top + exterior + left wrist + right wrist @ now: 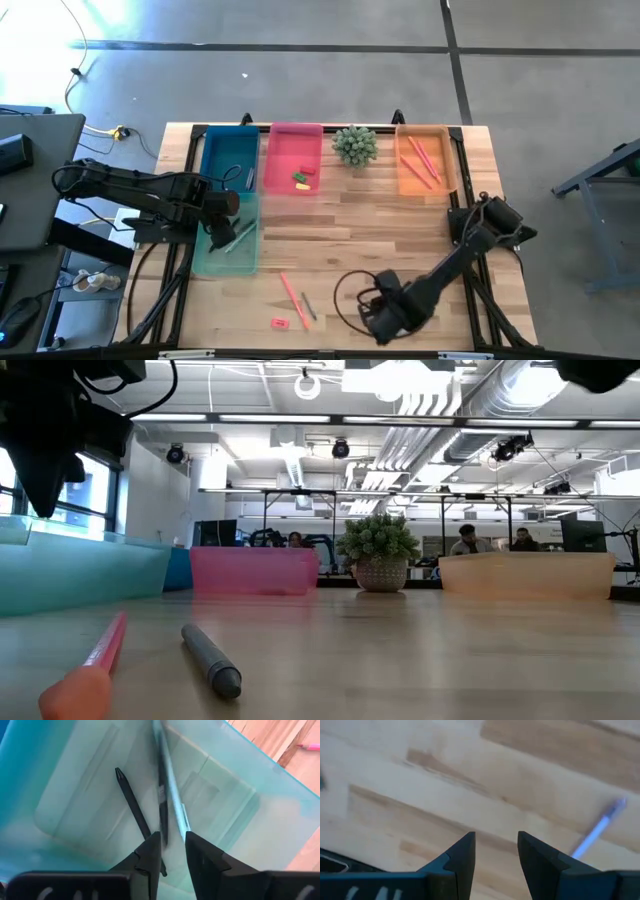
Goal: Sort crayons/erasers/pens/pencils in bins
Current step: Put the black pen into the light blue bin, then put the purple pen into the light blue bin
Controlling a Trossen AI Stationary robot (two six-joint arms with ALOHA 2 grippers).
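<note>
a: start from the near edge of the desk (400, 235). what lies there?

b: a red-pink eraser (279, 322), one salmon pencil (292, 299) and a short grey stick (308, 306) beside it, all loose on the wood. the right claw (378, 318) hangs low just to their right. its fingers stand apart with a clear gap and nothing is between them (its own camera shows bare wood, and a bluish stick (597, 833) farther off).

a: and the left claw (221, 232)?

b: it is over the pale teal bin (202, 262), farther back on the left. the fingers (150, 852) are a little apart, a narrow gap. a grey-blue stick (170, 790) runs up from that gap, but i cannot tell if it is pinched or lying free. two dark pens (132, 805) lie on the bin floor just under the claw.

a: so which step is this, in your opinion?

b: i think it is the drop into the teal bin. to do it well, the claw should open enough that the stick falls flat inside the walls, then rise straight, so nothing catches the rim.

a: behind that?

b: the blue bin (215, 160), the pink bin (282, 165) with a green and a yellow eraser (301, 182), the plant (355, 144), and the orange bin (447, 165) with pencils (422, 160).
</note>
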